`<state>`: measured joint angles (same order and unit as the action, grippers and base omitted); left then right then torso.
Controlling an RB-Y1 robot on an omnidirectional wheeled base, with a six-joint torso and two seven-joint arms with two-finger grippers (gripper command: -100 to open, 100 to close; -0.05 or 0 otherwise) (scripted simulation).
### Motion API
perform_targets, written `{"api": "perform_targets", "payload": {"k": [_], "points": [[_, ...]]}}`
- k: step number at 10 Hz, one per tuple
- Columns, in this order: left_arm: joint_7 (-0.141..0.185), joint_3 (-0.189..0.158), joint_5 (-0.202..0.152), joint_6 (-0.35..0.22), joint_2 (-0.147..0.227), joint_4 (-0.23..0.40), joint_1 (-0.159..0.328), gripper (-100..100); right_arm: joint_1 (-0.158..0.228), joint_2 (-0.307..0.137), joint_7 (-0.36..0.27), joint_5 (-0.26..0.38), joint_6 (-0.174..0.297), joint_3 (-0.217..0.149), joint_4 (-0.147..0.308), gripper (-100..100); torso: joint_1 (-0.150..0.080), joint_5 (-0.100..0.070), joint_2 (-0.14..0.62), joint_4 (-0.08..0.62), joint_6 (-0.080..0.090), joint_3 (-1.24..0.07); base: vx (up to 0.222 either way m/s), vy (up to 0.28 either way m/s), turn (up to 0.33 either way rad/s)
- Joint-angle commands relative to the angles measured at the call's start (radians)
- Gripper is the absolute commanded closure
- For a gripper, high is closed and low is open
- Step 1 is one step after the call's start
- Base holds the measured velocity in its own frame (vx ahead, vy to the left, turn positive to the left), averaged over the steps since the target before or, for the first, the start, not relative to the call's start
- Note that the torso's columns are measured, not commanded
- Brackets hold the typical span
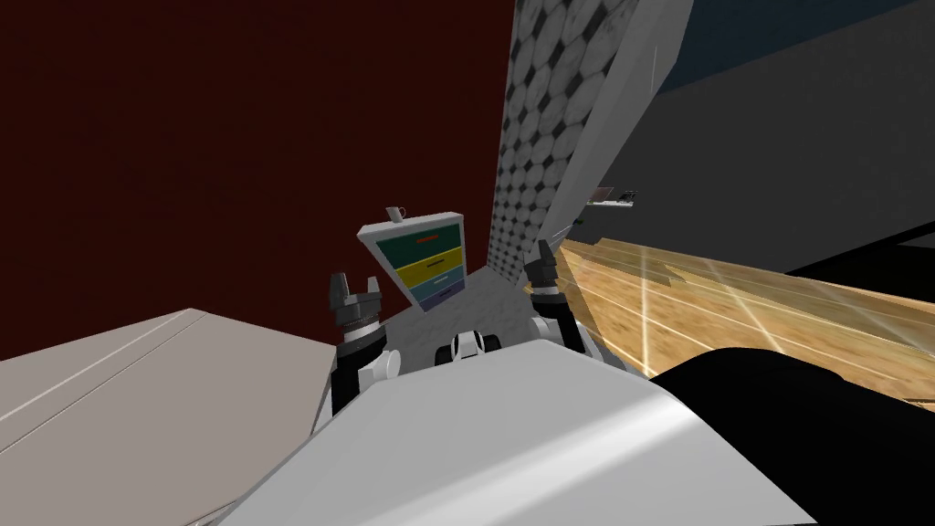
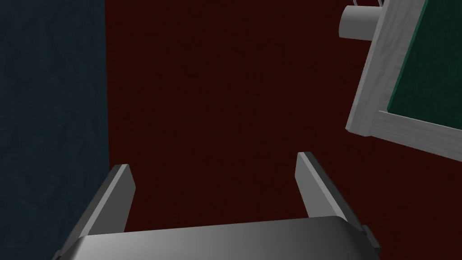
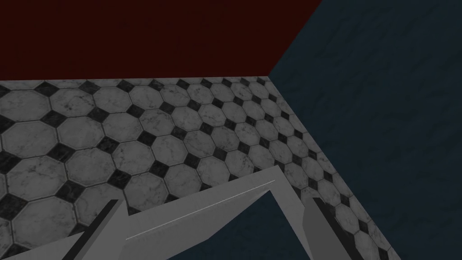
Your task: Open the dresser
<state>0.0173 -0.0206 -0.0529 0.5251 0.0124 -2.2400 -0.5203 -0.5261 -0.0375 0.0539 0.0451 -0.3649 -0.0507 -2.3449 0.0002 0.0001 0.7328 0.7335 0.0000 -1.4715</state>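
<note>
four-drawer, pale-framed, multicoloured dresser (image 1: 422,260) far ahead: rigid, probably slides easily; hook a thin drawer handle (image 1: 427,239). left gripper (image 1: 354,294), right gripper (image 1: 545,259) spread, empty.

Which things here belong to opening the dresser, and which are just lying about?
For the job: dresser; left claw, open; right claw, open.
Lying about: white cup on the dresser's top; pale flat surface on my left.

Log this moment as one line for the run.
dresser: closed, ahead, untouched | left claw: open, empty | right claw: open, empty
</note>
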Motion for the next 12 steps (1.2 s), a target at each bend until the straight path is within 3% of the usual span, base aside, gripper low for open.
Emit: {"api": "perform_targets", "payload": {"k": [1,6,12], "points": [[-0.006,-0.002,-0.005,0.014,0.073,0.041,0.007,-100,0.000,0.000,0.000,0.000,0.000,0.000,0.000,0,0.000,0.000,0.002,0.003,0.000,-0.005,0.068,-0.012,0.010],[-0.020,-0.009,-0.019,0.052,0.154,0.163,0.032,-100,0.000,0.000,0.000,0.000,0.000,0.000,0.000,0,0.000,0.000,0.005,0.004,0.000,-0.005,0.090,-0.013,0.012],[-0.044,-0.021,-0.043,0.116,0.193,0.349,0.071,-100,0.000,0.000,0.000,0.000,0.000,0.000,0.000,0,0.000,0.000,0.004,0.004,0.000,-0.005,0.119,-0.025,0.017]]}}
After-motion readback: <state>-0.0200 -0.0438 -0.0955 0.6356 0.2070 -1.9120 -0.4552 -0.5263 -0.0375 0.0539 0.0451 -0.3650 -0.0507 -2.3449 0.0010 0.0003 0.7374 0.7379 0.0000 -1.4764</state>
